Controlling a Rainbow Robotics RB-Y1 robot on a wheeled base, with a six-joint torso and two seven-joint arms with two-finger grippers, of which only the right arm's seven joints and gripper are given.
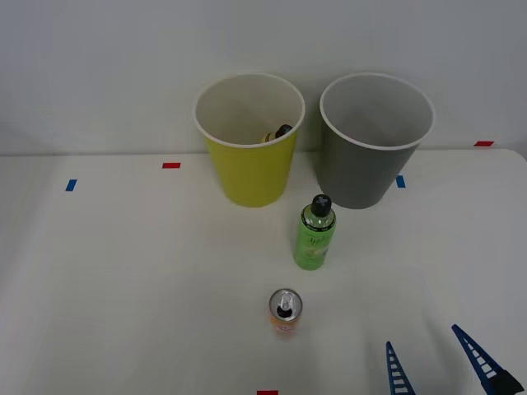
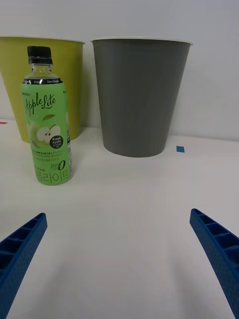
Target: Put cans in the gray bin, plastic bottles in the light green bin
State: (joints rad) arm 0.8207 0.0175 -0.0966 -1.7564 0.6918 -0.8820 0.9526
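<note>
The right gripper [image 1: 445,362] is hovering low over the table [image 1: 123,271] at its near right corner, its blue ribbed fingers [image 2: 20,249] spread wide and holding nothing. The green bottle [image 1: 314,233] is standing upright near the middle of the table, black cap on (its label is reading "Apple Lite" in the wrist view), just in front of the gap between the two bins. The can [image 1: 285,311] is standing upright nearer the robot, slightly to the bottle's left and apart from it, its silver top and pull tab facing up. The green bin [image 1: 249,140] and the gray bin [image 1: 376,140] are sitting side by side at the far edge, the gray one on the right. A dark-capped yellowish bottle [image 1: 278,134] is lying inside the green bin.
</note>
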